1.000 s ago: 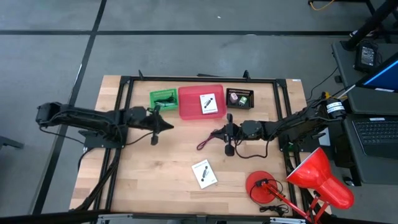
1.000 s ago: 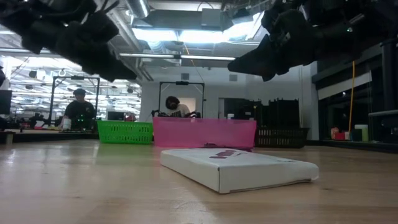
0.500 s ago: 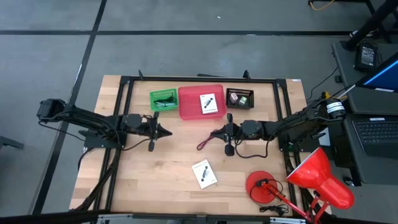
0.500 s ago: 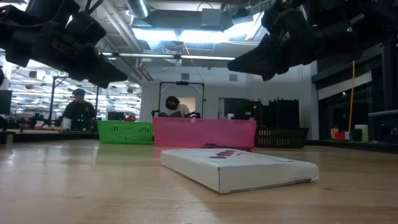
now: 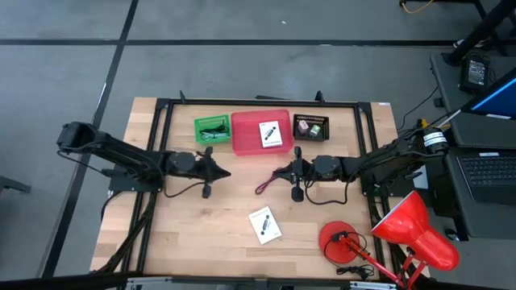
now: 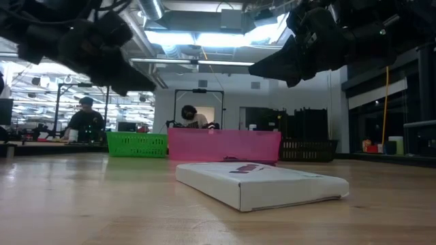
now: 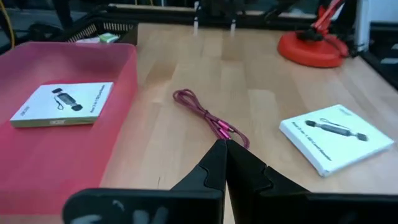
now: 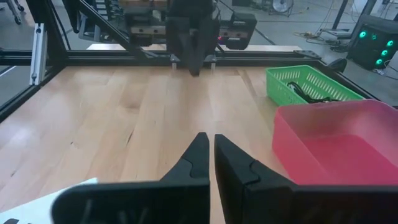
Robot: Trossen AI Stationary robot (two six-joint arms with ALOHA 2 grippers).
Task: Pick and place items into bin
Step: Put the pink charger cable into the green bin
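One white card (image 5: 269, 134) already lies in the pink bin (image 5: 246, 133) at the far edge, while another white card (image 5: 264, 225) and the red cord (image 5: 264, 184) wait on the table (image 5: 234, 209) between the empty, closed left gripper (image 5: 222, 172) and right gripper (image 5: 277, 172).

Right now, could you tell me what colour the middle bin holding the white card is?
The bin is pink, clearest in the left wrist view.

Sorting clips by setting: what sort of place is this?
Probably a robotics lab or workshop: a framed wooden table, people at benches behind, open ceiling ducts.
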